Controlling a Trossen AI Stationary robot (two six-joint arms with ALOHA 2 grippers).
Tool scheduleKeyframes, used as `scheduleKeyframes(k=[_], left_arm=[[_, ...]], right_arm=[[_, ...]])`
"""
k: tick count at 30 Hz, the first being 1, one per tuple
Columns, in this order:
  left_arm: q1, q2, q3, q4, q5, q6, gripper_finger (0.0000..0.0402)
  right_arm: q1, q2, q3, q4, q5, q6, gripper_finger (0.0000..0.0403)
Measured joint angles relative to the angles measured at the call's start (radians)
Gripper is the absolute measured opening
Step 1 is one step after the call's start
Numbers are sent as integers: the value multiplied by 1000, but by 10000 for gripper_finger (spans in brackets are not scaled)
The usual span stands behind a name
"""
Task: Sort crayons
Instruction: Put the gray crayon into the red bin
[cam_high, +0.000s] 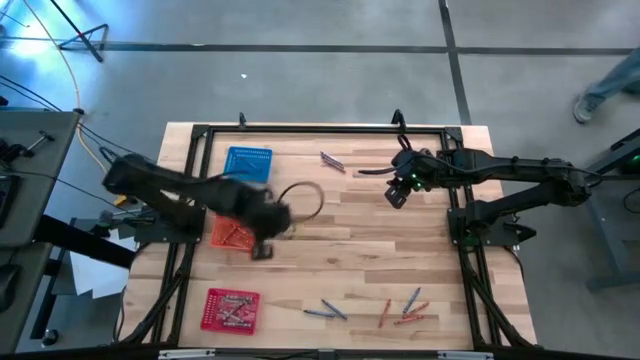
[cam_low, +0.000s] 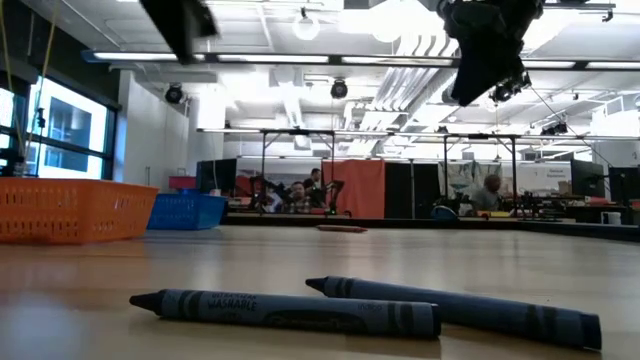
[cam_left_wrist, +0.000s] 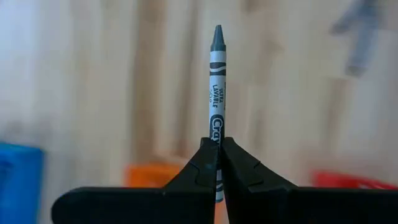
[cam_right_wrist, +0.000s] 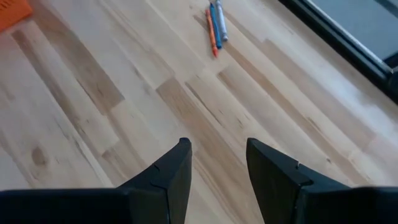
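Wood-plank tabletop (cam_high: 350, 225) is sitting on a black frame over grey floor; open workshop w/ ceiling lights behind. Blue basket (cam_high: 247, 162), orange basket (cam_high: 226, 233) and red basket (cam_high: 231, 309) are lining the left side. Crayons (cam_high: 402, 309) are lying loose near the front edge. Left gripper (cam_left_wrist: 218, 163) is hovering by the orange basket, fingers clamped on a grey-blue crayon (cam_left_wrist: 216, 81). Right gripper (cam_right_wrist: 217, 163) is hanging over bare wood at back right, fingers apart.

L pincer (cam_high: 263, 250) by orange basket (cam_high: 228, 234), R pincer (cam_high: 397, 194) aloft
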Motion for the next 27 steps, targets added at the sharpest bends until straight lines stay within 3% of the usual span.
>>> scheduleKeyframes(k=[6,12,17,27], left_arm=[[-243,-117,1,6,-7,-212,0],[-446,-136,1,12,-105,-347,0],[-535,-106,2,12,-154,-465,0],[-670,-11,2,159,-33,-857,0]], right_arm=[[0,0,0,39,0,-33,149],[0,0,0,42,0,-45,149],[0,0,0,45,0,-25,149],[-1,0,0,128,2,-88,149]])
